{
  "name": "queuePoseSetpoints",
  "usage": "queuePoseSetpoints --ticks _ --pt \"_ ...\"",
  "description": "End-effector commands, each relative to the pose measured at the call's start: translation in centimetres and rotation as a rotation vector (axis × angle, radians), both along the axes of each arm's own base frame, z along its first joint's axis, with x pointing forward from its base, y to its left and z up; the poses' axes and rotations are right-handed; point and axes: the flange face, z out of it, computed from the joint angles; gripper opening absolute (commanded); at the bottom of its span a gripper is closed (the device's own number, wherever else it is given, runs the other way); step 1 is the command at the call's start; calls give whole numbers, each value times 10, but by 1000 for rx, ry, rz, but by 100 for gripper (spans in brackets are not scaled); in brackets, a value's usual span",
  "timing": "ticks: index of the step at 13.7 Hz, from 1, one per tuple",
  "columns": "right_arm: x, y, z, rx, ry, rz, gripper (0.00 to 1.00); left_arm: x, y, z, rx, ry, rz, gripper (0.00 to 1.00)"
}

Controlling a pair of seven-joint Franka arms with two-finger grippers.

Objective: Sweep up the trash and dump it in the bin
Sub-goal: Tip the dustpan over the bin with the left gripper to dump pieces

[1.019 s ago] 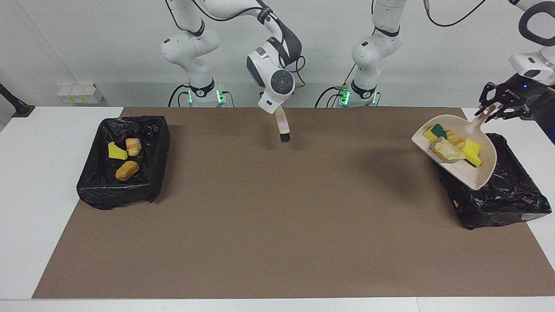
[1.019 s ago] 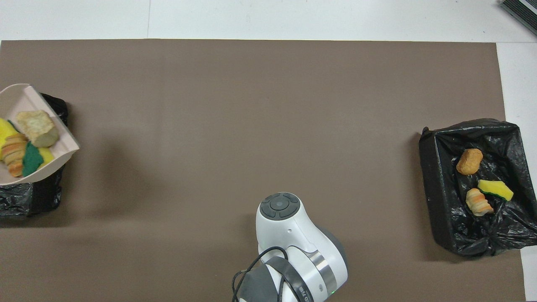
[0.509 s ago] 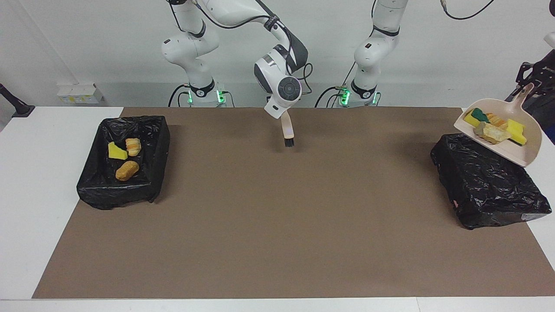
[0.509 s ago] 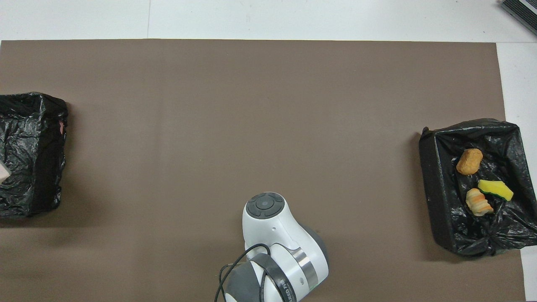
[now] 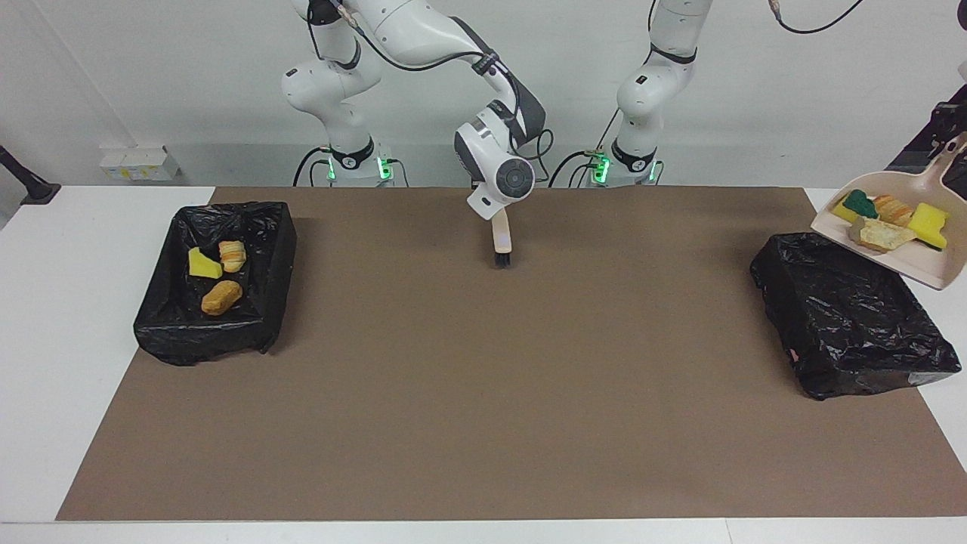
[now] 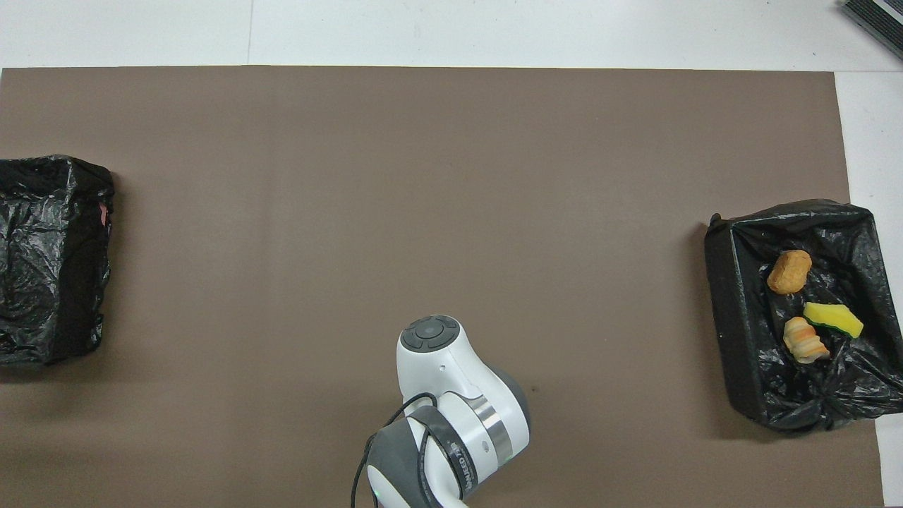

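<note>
Four scraps (image 5: 891, 219) ride in the dustpan (image 5: 925, 257) at the frame's right edge, kept fairly level above the black bin (image 5: 850, 329) so nothing spills early. The left tool, mostly out of frame, holds its handle. Three scraps (image 5: 215, 276) lie in the left-hand bin (image 5: 219, 332). The right tool (image 5: 495, 215), top centre, grips the brush (image 5: 501, 240) over the counter (image 5: 483, 393), waiting.

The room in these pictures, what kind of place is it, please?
Probably a robotics lab set up as a test bench: two white arms mounted at a table's edge, a plain brown mat over the white table, and two black-lined bins, one holding toy-like trash.
</note>
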Motion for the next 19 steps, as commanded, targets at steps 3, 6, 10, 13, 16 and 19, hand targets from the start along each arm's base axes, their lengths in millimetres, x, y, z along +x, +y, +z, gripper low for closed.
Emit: queuePoseSetpoints --ticks 3,6,10,13,16,19 --pt "5 12 4 0 23 -21 0 40 -22 15 220 35 -166 0" --pt "-5 19 -2 3 8 -13 0 63 -39 14 338 68 -275 0" --pt "0 17 -7 2 1 -30 0 71 -46 3 443 133 -384 0" --pt "4 13 -11 -29 -5 -78 0 74 -52 -4 508 172 -437 0" --pt "3 13 -14 -29 -14 -81 0 90 -73 2 591 209 -506 0" --pt "4 13 -13 -27 -15 -86 14 105 -95 23 678 219 -574 0"
